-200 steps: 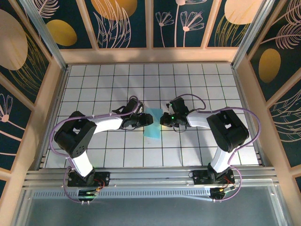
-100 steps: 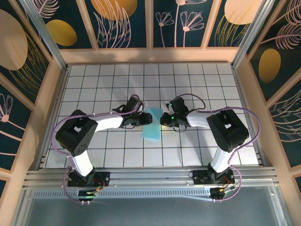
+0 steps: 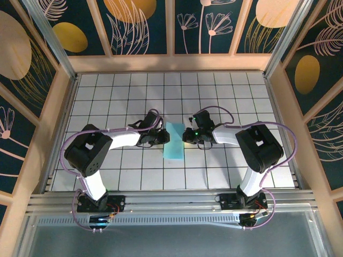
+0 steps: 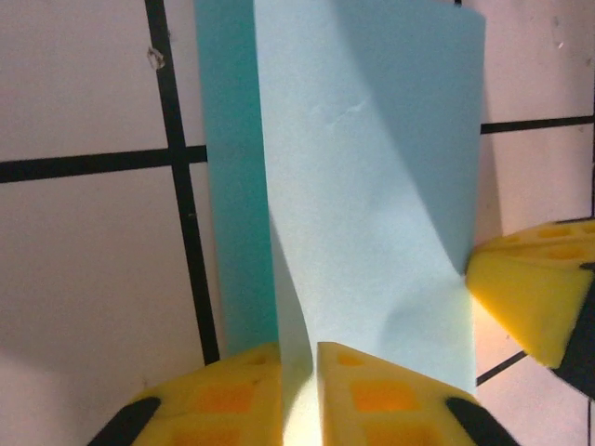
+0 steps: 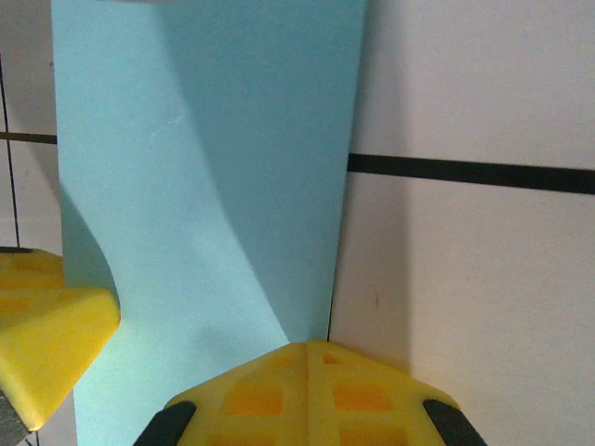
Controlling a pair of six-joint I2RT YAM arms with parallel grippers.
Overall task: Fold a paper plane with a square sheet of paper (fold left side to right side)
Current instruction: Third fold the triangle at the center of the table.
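A: So, what just changed?
B: The left tool [image 4: 297, 353] was half open. Now it pinches the left side of the square sheet of paper [image 3: 174, 143].
A: And the right tool [image 5: 307, 351]?
B: Shut tight, tip at the paper's right edge (maybe pinning it).
A: So?
B: I think the left-to-right fold can start.
A: How does it lie?
B: Mid tabletop [image 3: 230, 96], between the tools, a strip with its long way running straight out from the arms. No pointy end yet.
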